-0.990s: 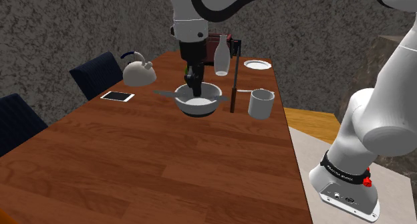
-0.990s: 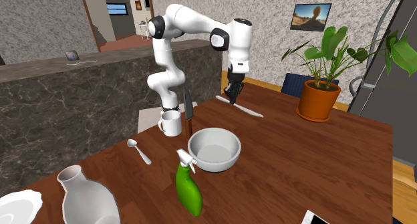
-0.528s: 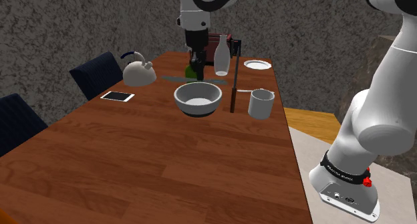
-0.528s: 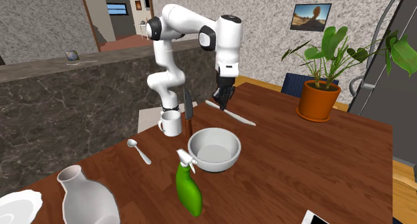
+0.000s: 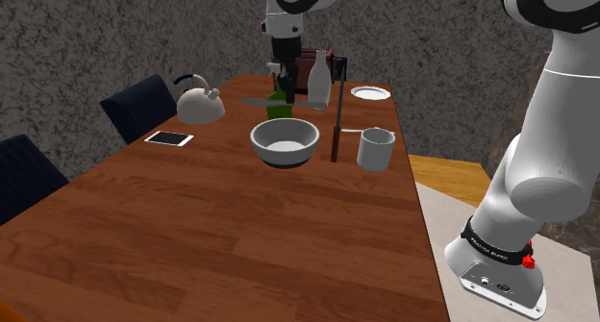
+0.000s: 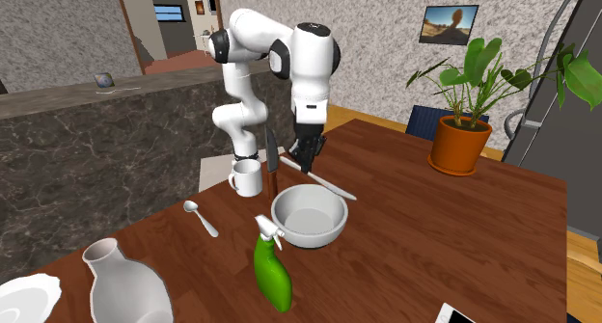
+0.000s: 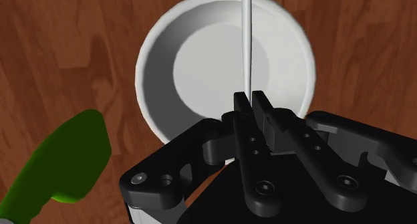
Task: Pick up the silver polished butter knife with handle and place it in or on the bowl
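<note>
1. The gripper [image 7: 248,99] is all but closed, its two fingers pinched around the middle of the butter knife [image 7: 246,35]. The thin pale blade sticks straight out ahead of them.
2. Right under that blade sits the bowl [image 7: 155,42], pale, empty and upright on the table [image 5: 192,234]. The knife hangs in the air above it, touching nothing. In the second exterior view it slopes down from the gripper [image 6: 307,155] to the right, above the bowl's far rim.
3. I judge the carry as good as done, so the step in hand is the set-down.
   - I would come straight down, keeping the blade over the middle of the bowl.
   - I would open the fingers only once the blade is low, inside the rim or resting on it.
   - The knife looks long against the bowl, so I expect it to lean on the rim. Dropped from height, it could bounce or slide out.
4. Just beside the bowl stands a green spray bottle [image 7: 67,159]. I want no sideways drift toward it on the way down.
5. A little further off, a dark upright tool [image 5: 335,128] stands between the bowl and a mug [image 5: 376,148]. A straight descent should miss both.
6. Well apart are the kettle [image 5: 200,102] and a phone [image 5: 169,137], no concern here.
</note>
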Robot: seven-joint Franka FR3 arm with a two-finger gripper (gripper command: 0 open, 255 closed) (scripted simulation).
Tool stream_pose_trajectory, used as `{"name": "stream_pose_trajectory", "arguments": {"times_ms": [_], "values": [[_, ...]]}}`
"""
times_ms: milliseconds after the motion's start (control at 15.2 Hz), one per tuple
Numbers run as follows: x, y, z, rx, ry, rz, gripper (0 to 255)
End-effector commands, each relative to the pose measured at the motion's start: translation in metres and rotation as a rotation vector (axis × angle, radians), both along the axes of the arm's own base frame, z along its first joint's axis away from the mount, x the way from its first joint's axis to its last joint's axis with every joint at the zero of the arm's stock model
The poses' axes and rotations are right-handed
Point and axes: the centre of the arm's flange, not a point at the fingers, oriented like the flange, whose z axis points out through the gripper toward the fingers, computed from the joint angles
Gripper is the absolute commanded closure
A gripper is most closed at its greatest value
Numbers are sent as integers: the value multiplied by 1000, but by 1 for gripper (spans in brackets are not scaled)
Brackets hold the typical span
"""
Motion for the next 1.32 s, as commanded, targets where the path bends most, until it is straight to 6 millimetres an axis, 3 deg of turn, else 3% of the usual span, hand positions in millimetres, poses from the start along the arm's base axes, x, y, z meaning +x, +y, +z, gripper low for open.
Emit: {"name": "stream_pose_trajectory", "arguments": {"times_ms": [0, 924, 1254], "values": [[1, -4, -10, 0, 0, 1, 255], [1, -4, -87, 0, 0, 1, 255], [1, -4, -87, 0, 0, 1, 255]]}}
